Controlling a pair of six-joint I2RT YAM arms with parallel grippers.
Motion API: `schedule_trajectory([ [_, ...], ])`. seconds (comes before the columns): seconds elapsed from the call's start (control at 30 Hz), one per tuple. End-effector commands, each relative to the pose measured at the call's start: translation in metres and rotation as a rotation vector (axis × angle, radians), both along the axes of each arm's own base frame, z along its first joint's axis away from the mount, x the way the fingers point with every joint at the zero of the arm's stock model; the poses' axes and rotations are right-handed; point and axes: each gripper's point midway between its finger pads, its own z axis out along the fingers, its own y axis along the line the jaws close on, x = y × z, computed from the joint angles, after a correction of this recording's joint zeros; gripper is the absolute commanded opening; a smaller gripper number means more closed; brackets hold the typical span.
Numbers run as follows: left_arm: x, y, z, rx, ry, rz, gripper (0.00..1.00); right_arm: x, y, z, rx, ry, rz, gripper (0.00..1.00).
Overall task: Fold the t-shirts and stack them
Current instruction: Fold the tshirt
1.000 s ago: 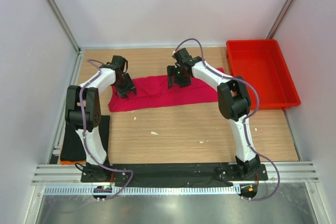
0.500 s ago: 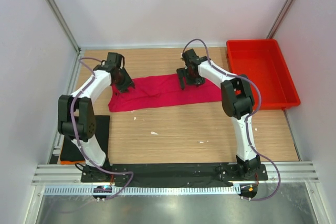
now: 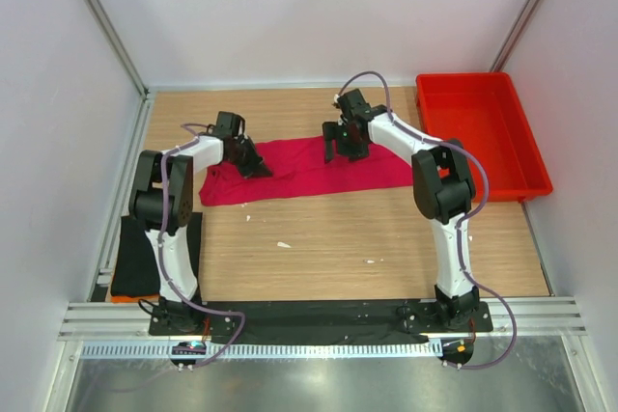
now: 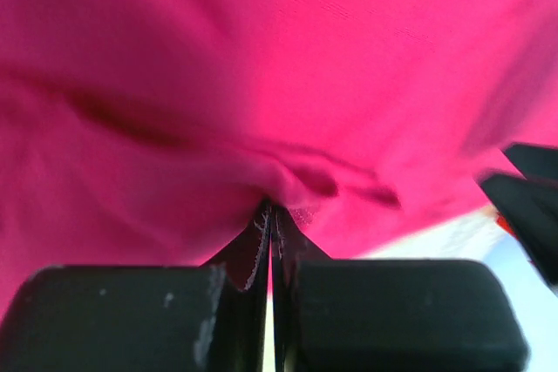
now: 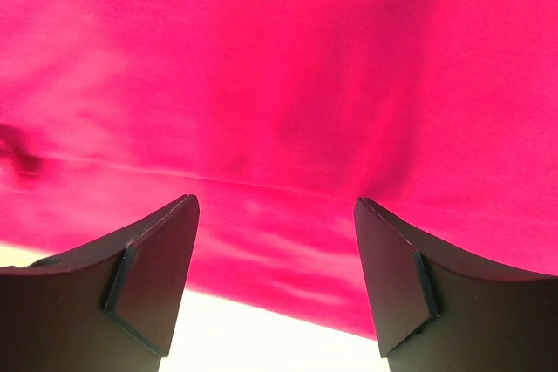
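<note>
While the crimson-pink t-shirt (image 3: pixel 309 173) lies spread crosswise over the far half of the desk (image 3: pixel 338 238), just left of the red tray (image 3: pixel 478 137), the left gripper (image 3: pixel 259 170) is clamped on a puckered fold near its left end. The right gripper (image 3: pixel 340 152) stands with jaws apart over the shirt's far edge, holding nothing.

Two dark fingers (image 5: pixel 148 276) stand wide apart above the pink shirt (image 5: pixel 279 84), which fills most of the view; pale desk (image 5: pixel 261 337) shows below its edge.
</note>
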Motion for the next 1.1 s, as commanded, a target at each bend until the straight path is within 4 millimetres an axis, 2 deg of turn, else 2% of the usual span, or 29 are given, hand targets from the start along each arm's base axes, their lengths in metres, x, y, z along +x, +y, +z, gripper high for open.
schedule_trajectory([
  [0.0, 0.015, 0.003, -0.016, -0.021, -0.029, -0.032, 0.00, 0.002, 0.047, 0.047, 0.295, -0.018, -0.008, 0.77],
  [0.1, 0.010, 0.006, -0.013, -0.019, -0.033, -0.042, 0.00, 0.000, 0.077, 0.055, 0.441, 0.001, 0.029, 0.76],
  [0.13, 0.007, 0.007, 0.002, -0.026, -0.054, -0.037, 0.00, -0.006, 0.090, 0.062, 0.503, 0.023, 0.068, 0.75],
  [0.2, -0.004, 0.007, 0.011, -0.043, -0.040, -0.015, 0.02, -0.007, 0.113, 0.069, 0.579, 0.033, 0.098, 0.69],
  [0.23, -0.005, 0.005, 0.029, -0.058, -0.076, -0.014, 0.04, -0.012, 0.124, 0.075, 0.631, 0.053, 0.122, 0.64],
  [0.27, -0.007, 0.006, 0.034, -0.064, -0.078, -0.010, 0.05, -0.010, 0.136, 0.082, 0.688, 0.051, 0.120, 0.51],
  [0.3, -0.007, 0.007, 0.040, -0.056, -0.090, -0.005, 0.05, -0.015, 0.147, 0.082, 0.718, 0.064, 0.127, 0.35],
  [0.33, -0.010, 0.008, 0.044, -0.049, -0.089, -0.009, 0.06, -0.019, 0.156, 0.085, 0.753, 0.077, 0.140, 0.29],
  [0.37, -0.008, 0.011, 0.052, -0.046, -0.107, -0.004, 0.07, -0.016, 0.163, 0.089, 0.788, 0.058, 0.151, 0.27],
  [0.43, -0.003, 0.017, 0.058, -0.037, -0.121, 0.006, 0.07, -0.022, 0.176, 0.082, 0.814, 0.102, 0.142, 0.22],
  [0.47, 0.000, 0.023, 0.057, -0.036, -0.118, 0.023, 0.07, -0.022, 0.182, 0.085, 0.828, 0.106, 0.150, 0.21],
  [0.53, 0.009, 0.030, 0.055, -0.041, -0.119, 0.040, 0.07, -0.025, 0.190, 0.073, 0.836, 0.150, 0.142, 0.18],
  [0.57, 0.014, 0.038, 0.047, -0.044, -0.102, 0.060, 0.07, -0.024, 0.192, 0.072, 0.841, 0.154, 0.142, 0.17],
  [0.67, 0.024, 0.044, 0.034, -0.057, -0.080, 0.067, 0.07, -0.023, 0.193, 0.055, 0.835, 0.180, 0.117, 0.15],
  [0.7, 0.025, 0.044, 0.022, -0.058, -0.053, 0.065, 0.07, -0.023, 0.192, 0.051, 0.828, 0.183, 0.111, 0.15],
  [0.73, 0.025, 0.045, 0.018, -0.060, -0.042, 0.067, 0.06, -0.025, 0.187, 0.037, 0.810, 0.202, 0.092, 0.15],
  [0.93, 0.015, 0.058, -0.023, 0.007, 0.023, 0.063, 0.06, -0.023, 0.160, 0.003, 0.764, 0.225, 0.027, 0.14],
  [1.0, 0.012, 0.064, -0.030, 0.041, 0.039, 0.053, 0.06, -0.023, 0.154, -0.001, 0.756, 0.234, 0.017, 0.14],
  [1.07, 0.010, 0.069, -0.030, 0.075, 0.040, 0.037, 0.05, -0.027, 0.150, -0.004, 0.731, 0.250, 0.019, 0.15],
])
